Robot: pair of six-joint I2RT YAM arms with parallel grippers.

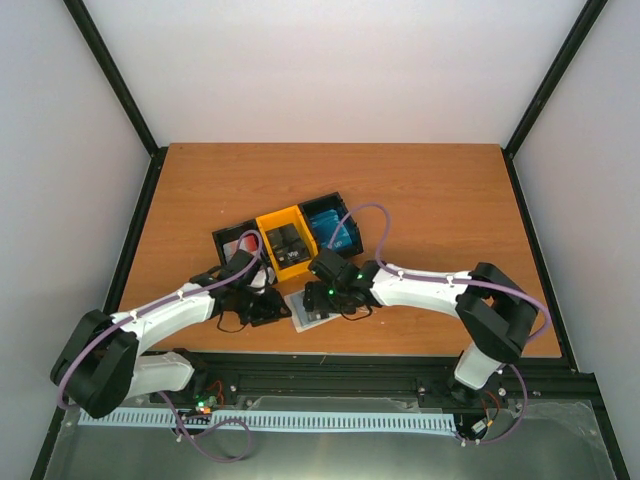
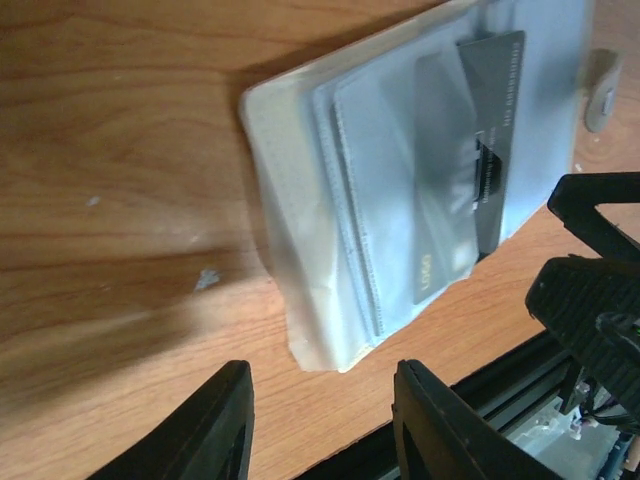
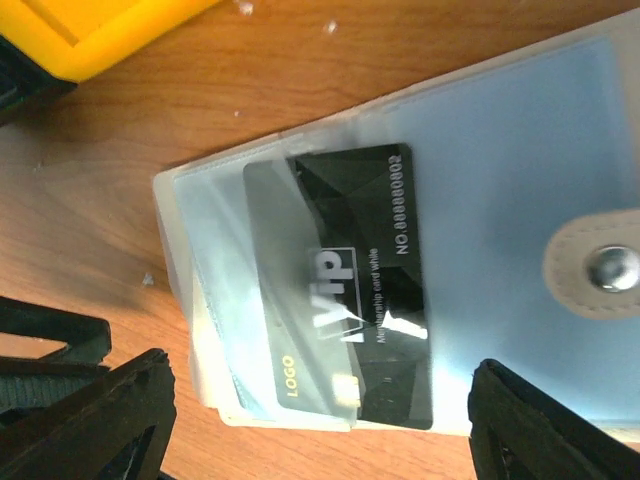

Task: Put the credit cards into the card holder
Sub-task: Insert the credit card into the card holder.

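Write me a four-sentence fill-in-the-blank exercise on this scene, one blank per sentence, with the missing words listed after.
1. The card tucked partly into the clear pocket of the card holder is mostly ___ in colour.
2. The large white letters on that card read ___.
3. The middle compartment of the tray is ___.
4. The right gripper straddles the card holder with its jaws ___, holding nothing.

Missing words: black; VIP; yellow; open
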